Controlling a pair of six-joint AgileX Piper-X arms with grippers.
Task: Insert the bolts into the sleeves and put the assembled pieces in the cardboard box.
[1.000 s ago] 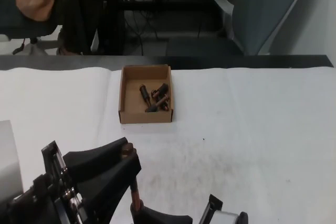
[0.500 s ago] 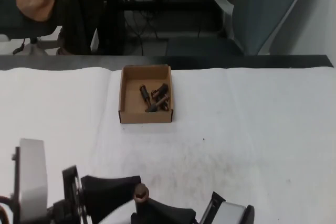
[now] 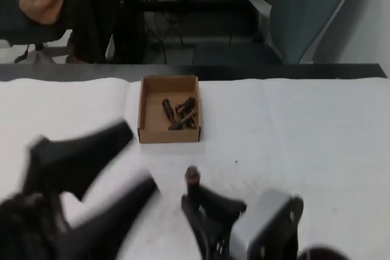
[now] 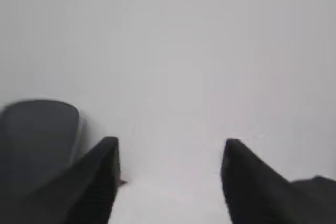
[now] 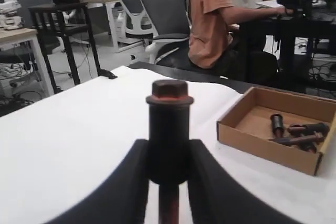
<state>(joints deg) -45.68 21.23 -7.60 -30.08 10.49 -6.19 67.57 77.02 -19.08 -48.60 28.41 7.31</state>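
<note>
Since the right gripper [image 5: 168,163] has its fingers [image 5: 128,182] clamped on a sleeve [image 5: 168,140] with a bolt [image 5: 169,92] standing upright through it, the joining looks done for this piece. The step in hand, as I judge it, is carrying it to the box [image 5: 262,148]. The piece hangs above the counter [image 3: 292,132], on the near side of the box and apart from it.

The next move calls for bringing it over the box's open top, lowering it enough that it will not bounce out, and only then parting the fingers. The left part of the box floor is bare and looks the easiest place to drop it.

The left gripper [image 3: 139,158] hovers beside the right one, fingers spread wide and holding nothing.

Count: one box and one piece in hand. In the box lie what I take for three pieces, though they overlap and a fourth may hide among them.
</note>
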